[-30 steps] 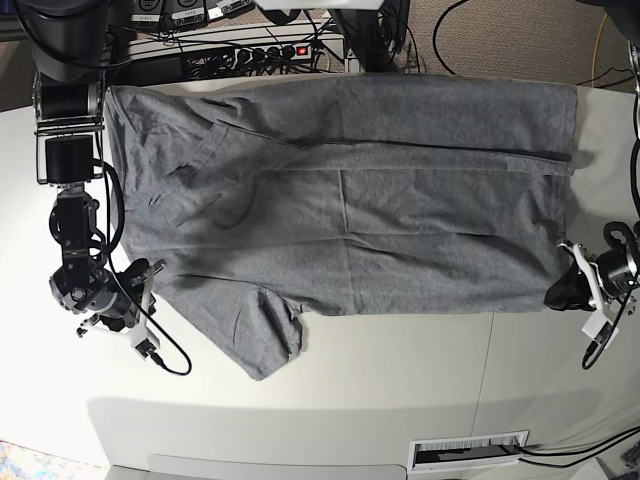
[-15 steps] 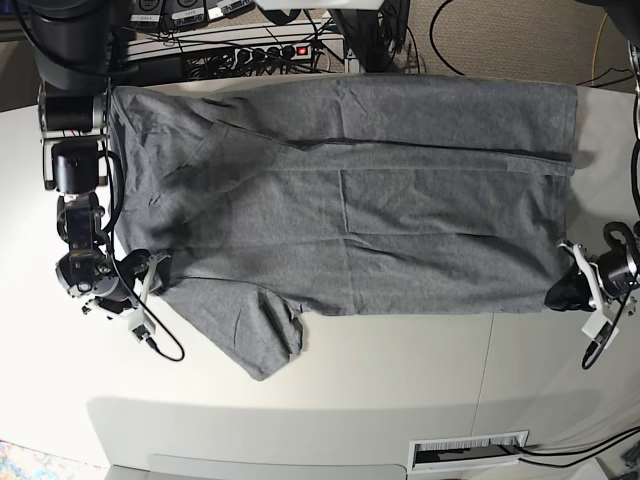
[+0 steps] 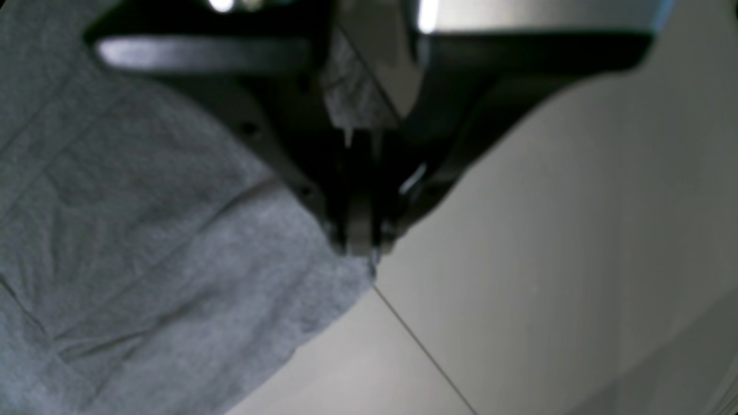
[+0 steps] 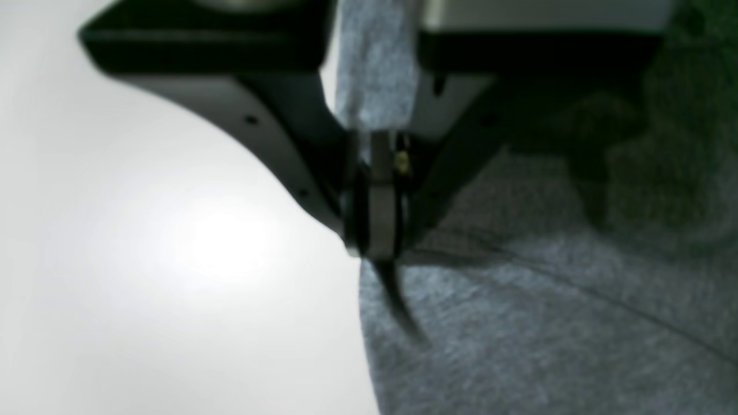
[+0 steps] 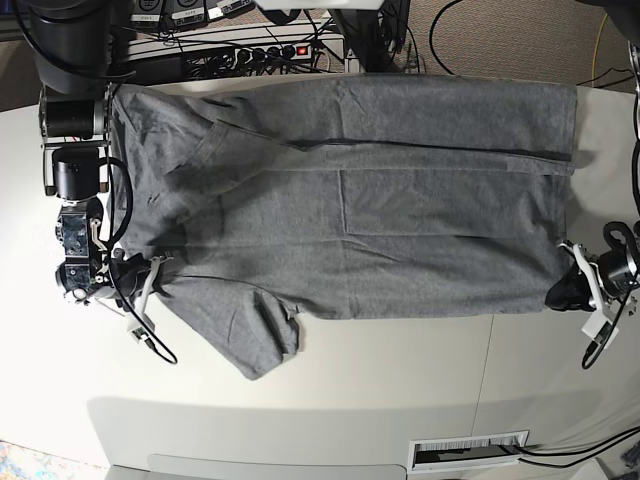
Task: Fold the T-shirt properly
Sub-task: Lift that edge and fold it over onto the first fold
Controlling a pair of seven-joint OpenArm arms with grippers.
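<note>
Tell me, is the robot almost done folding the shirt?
Not yet, it is partway through. Done: the T-shirt's far side is folded in over the body. In hand: the left gripper has its jaws shut on one edge of the cloth, and the right gripper has its jaws shut on the opposite edge. Left to do: the near side and then the final folding, since one sleeve sticks out unfolded.

The arm with black cylindrical joints and silver metal brackets (image 5: 70, 180) ends in a black wrist housing with white plastic parts, and a thin black cable (image 5: 150, 345) loops off it. The opposite black-and-white wrist unit (image 5: 598, 285) also trails a thin black cable. Up close, each matte black wedge-shaped gripper (image 4: 375, 251) (image 3: 357, 248) shows small screw holes in its finger faces and narrow grey pads at the tips.
</note>
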